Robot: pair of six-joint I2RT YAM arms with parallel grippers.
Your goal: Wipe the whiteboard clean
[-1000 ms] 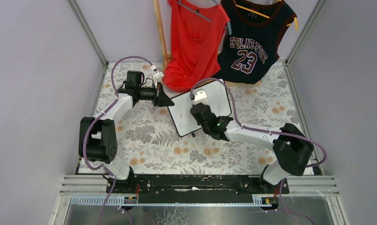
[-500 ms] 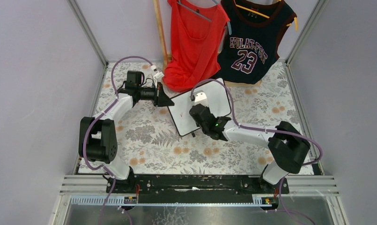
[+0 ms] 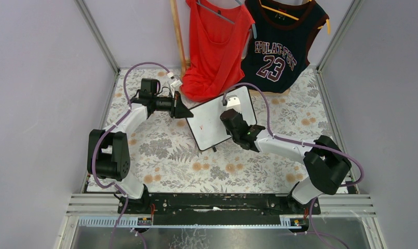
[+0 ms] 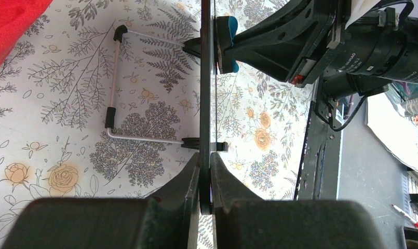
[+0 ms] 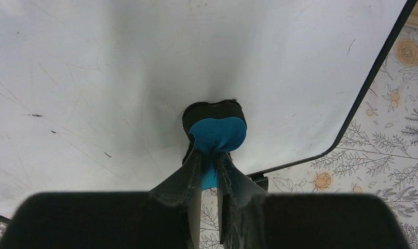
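The whiteboard [image 3: 211, 136] stands propped in the middle of the flowered table [image 3: 160, 150], its left edge clamped in the left gripper [image 3: 189, 111]. The right gripper [image 5: 209, 162] pinches the blue eraser [image 5: 217, 134] against the board's far right part. Pushing too hard could twist the board out of the clamp, leaving the red mark [image 3: 202, 126] unwiped.

The floral-clothed table [image 3: 160, 150] bears the whiteboard [image 3: 212, 129], propped on its wire stand [image 4: 113, 75].

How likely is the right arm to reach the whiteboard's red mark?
Likely yes: the eraser in the right gripper touches the whiteboard; only bare surface separates it from the red mark.
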